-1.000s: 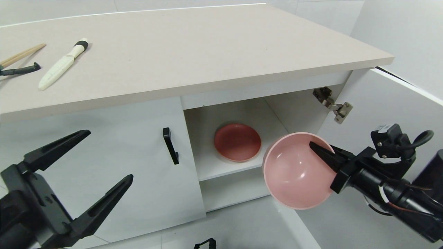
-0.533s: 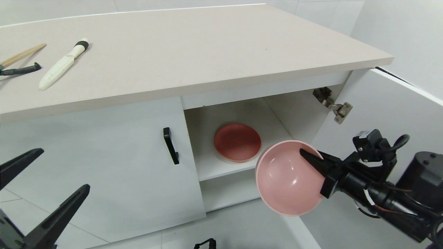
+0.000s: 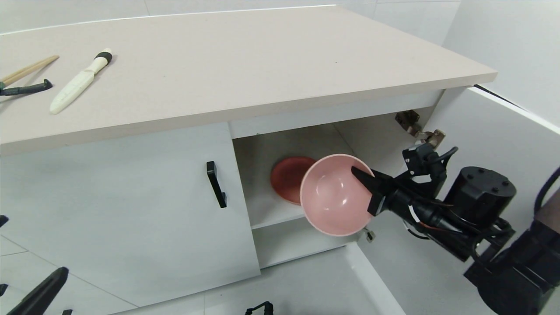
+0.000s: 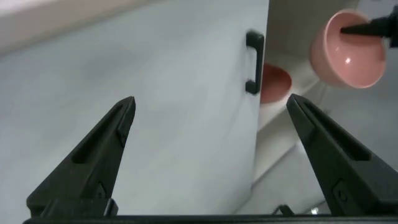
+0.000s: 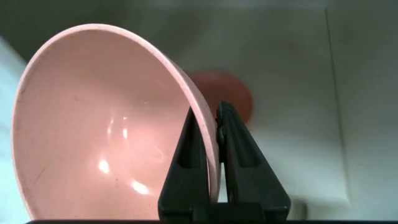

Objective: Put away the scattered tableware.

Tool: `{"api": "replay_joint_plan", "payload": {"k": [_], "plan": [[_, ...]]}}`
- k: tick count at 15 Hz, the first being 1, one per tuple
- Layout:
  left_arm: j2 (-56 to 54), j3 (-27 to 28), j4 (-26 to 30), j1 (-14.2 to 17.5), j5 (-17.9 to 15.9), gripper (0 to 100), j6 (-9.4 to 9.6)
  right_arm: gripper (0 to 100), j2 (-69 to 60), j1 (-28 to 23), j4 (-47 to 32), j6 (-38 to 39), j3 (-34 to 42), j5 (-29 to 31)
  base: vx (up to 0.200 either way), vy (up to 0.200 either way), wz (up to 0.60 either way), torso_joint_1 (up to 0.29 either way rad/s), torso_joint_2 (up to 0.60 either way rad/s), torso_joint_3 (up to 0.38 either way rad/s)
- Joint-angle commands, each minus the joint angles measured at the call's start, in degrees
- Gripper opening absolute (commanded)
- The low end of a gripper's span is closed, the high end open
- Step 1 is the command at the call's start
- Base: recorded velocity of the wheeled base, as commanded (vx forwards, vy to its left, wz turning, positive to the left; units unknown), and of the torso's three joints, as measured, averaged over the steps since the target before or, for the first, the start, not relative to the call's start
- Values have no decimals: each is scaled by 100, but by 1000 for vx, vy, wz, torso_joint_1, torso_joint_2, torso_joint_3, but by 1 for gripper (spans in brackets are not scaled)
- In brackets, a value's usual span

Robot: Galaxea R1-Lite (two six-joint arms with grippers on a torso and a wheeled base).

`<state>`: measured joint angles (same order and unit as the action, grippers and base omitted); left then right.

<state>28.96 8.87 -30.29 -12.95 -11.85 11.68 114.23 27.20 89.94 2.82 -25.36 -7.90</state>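
Pink bowl [image 3: 334,197] held just off the shelf [image 3: 264,208]'s front edge — stowing step.
Right gripper [image 3: 358,172] clamps its tilted rim; next — ease it in onto the 1 red plate [image 3: 286,177], level, let go.

Head view down on cabinet [image 3: 131,197], wrist views nearer, all sharing bowl [image 3: 332,197]

- Red plate [image 3: 286,179], partly hidden behind the pink bowl [image 3: 334,197]
- Far finger of the right gripper [image 3: 361,177], hidden behind the bowl's wall
- Left gripper [image 4: 210,102], well left of the bowl, mostly cut off in head view
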Motion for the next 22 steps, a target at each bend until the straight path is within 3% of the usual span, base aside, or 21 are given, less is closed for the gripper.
{"api": "replay_joint_plan", "payload": {"k": [1, 3, 4, 5, 7, 13, 16, 19, 20, 21, 22], "plan": [[-330, 71, 24, 11, -10, 100, 10, 0, 706, -4, -29, 272, -611, -19, 0, 0, 0, 0, 0, 0], [-181, 519, 50, -33, -37, 100, -8, 0, 803, -118, -539, 527, -1112, -203, 0, 0, 0, 0, 0, 0], [-102, 607, 41, -24, -81, 100, -16, 0, 794, -162, -838, 545, -1340, -230, 0, 0, 0, 0, 0, 0], [-40, 677, 41, 3, -256, 100, -16, 0, 785, -250, -1682, 545, -1956, -247, 0, 0, 0, 0, 0, 0], [-110, 642, 50, 11, -292, 100, -16, 0, 821, -250, -2209, 536, -2492, -247, 0, 0, 0, 0, 0, 0], [-189, 536, 59, 38, -300, 100, -8, 0, 1058, -224, -2315, 501, -2624, -256, 0, 0, 0, 0, 0, 0], [-778, 44, 349, 468, -265, 100, -25, 0, 1190, -250, -2508, 483, -2843, -247, 0, 0, 0, 0, 0, 0], [-1358, -325, 850, 776, -186, 100, -386, 0, 1295, -259, -2675, 483, -3160, -256, 0, 0, 0, 0, 0, 0], [-1385, -422, 876, 873, -28, 100, -772, 0, 1348, -241, -2754, 483, -3256, -265, 0, 0, 0, 0, 0, 0], [-1411, -466, 876, 908, 7, 100, -948, 0, 1445, -224, -2789, 483, -3371, -265, 0, 0, 0, 0, 0, 0], [-1517, -580, 902, 917, 16, 100, -1265, 0, 1541, -215, -2859, 483, -3502, -265, 0, 0, 0, 0, 0, 0]]}}
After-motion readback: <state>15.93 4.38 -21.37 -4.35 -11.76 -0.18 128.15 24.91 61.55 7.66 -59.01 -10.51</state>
